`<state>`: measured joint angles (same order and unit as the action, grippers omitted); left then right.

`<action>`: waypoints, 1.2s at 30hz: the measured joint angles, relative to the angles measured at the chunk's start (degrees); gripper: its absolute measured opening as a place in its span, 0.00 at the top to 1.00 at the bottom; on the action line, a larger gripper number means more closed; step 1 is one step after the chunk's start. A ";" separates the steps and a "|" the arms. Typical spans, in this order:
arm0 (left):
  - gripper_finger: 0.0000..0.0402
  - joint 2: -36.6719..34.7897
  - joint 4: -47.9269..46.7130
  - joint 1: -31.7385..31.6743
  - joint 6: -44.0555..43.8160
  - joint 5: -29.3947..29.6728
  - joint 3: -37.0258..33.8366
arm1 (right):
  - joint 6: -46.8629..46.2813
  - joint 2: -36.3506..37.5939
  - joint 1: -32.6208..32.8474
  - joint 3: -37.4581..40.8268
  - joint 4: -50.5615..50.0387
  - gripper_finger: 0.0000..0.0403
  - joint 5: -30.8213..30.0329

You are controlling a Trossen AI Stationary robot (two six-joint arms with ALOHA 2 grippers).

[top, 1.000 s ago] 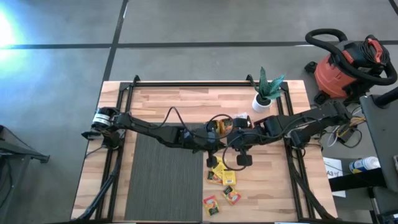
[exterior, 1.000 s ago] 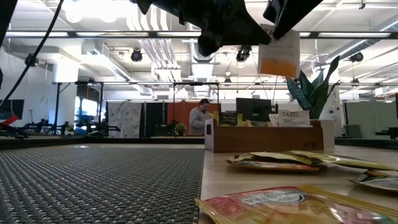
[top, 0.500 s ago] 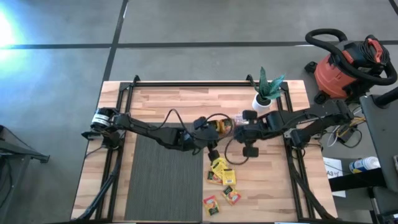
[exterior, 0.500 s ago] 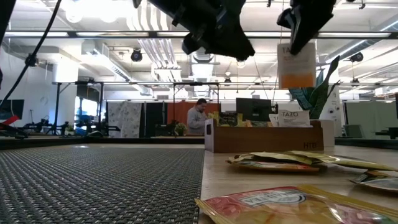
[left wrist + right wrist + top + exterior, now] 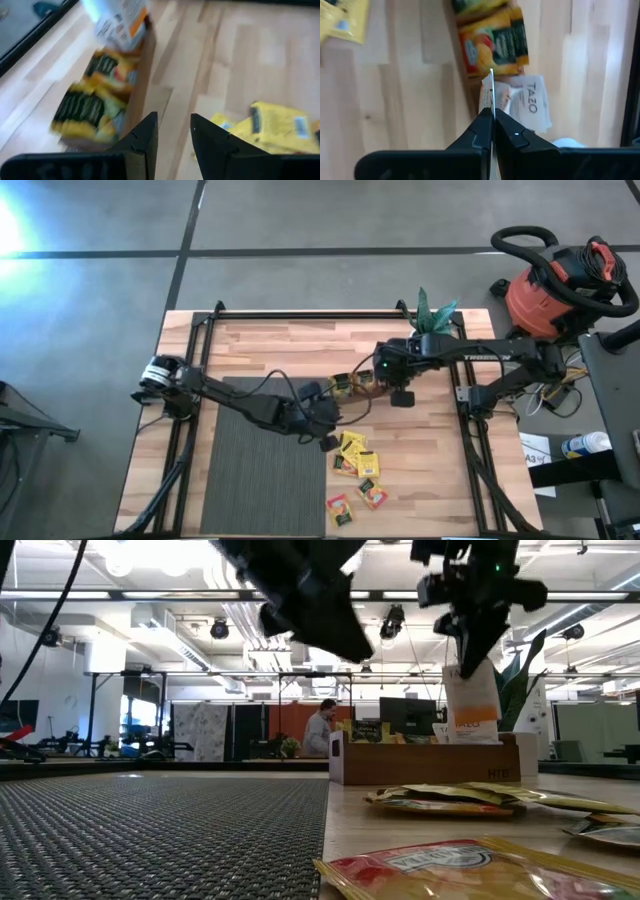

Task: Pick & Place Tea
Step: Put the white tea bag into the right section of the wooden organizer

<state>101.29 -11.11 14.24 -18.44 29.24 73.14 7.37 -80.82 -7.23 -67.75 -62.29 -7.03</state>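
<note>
We see the right gripper (image 5: pixel 470 658) pinching a white-and-orange sachet (image 5: pixel 472 705) edge-on above the wooden tray (image 5: pixel 425 760). The left gripper (image 5: pixel 172 131), fingers slightly parted and seemingly empty, hovers near loose yellow sachets (image 5: pixel 356 460) on the table (image 5: pixel 260 340).

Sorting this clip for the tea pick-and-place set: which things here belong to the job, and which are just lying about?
Part of the job:
- white-and-orange sachet held by the right gripper
- wooden tray
- loose sachets
- left gripper, open, empty

Just lying about:
- potted plant
- grey mat
- shop vacuum
</note>
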 joint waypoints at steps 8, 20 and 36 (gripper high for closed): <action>0.73 -9.39 2.17 0.45 -3.23 0.24 -11.02 | 2.06 0.04 -2.25 5.84 5.67 0.98 0.27; 0.73 -23.54 11.32 -2.57 -11.77 3.69 -23.50 | 11.28 3.02 -4.04 13.07 10.21 0.98 3.22; 0.73 -26.29 11.11 -2.58 -17.94 4.41 -24.46 | 17.90 7.37 -8.95 21.67 17.59 0.93 0.68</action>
<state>75.00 0.00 11.66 -36.38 33.65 48.69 25.27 -73.45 -16.19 -46.08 -44.70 -6.35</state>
